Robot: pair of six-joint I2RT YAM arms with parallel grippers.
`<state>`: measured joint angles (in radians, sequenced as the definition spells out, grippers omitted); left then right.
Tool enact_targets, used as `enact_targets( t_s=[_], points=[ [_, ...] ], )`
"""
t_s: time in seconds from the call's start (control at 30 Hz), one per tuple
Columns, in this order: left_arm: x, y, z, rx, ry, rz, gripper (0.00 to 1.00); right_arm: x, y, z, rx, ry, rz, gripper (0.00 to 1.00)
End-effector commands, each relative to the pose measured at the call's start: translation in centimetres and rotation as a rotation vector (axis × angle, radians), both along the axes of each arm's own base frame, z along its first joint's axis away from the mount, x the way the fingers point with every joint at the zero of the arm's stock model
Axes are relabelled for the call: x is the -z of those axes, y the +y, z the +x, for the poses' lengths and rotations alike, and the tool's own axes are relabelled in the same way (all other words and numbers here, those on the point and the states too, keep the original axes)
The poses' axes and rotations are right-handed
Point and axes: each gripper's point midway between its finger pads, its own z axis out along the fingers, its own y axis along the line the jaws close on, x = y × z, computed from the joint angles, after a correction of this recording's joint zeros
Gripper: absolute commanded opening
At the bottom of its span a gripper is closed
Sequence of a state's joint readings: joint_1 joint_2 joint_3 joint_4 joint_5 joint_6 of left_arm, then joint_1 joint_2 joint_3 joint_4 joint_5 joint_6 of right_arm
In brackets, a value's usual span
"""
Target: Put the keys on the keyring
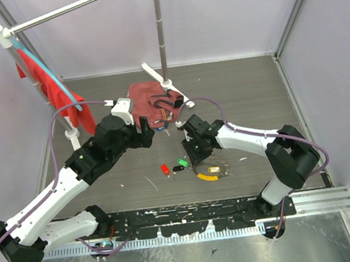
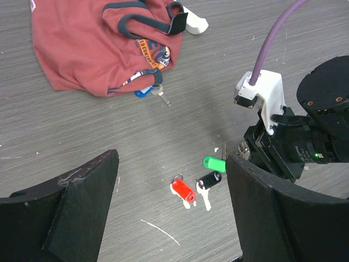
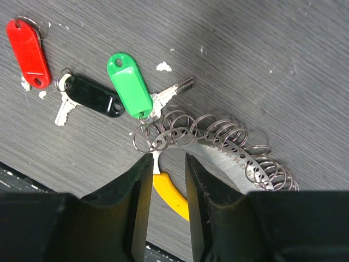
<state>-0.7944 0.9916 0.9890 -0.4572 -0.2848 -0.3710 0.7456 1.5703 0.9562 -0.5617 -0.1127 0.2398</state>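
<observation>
Keyring flat on the desk, its near end directly ahead of the right gripper.

The coiled silver loops curve from just beyond the right jaw tips towards the right of the wrist view and pass out of sight behind one finger. The keyring's yellow grip lies below the narrow gap between those jaws. The right jaws stand close together, and it cannot be told whether they pinch anything. The green-tagged key has its small ring overlapping the first coils. The black-tagged key and the red-tagged key lie beside it, further from the jaws. The left gripper hangs above the desk with its jaws wide apart, well clear of the keyring, which the right arm hides from the left wrist view.
</observation>
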Motion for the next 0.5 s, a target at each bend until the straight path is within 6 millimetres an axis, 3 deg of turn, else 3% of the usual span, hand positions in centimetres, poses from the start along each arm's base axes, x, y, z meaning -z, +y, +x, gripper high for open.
enact_targets(
  t_s=[0.0, 0.47],
  points=[
    [0.1, 0.7, 0.0, -0.018, -0.009, 0.013, 0.86, -1.7, 1.9, 2.5, -0.005, -0.097, 0.048, 0.36],
    [0.0, 0.8, 0.0, -0.019, -0.014, 0.019, 0.86, -0.1, 2.3, 3.0, -0.008, -0.078, 0.012, 0.31]
  ],
)
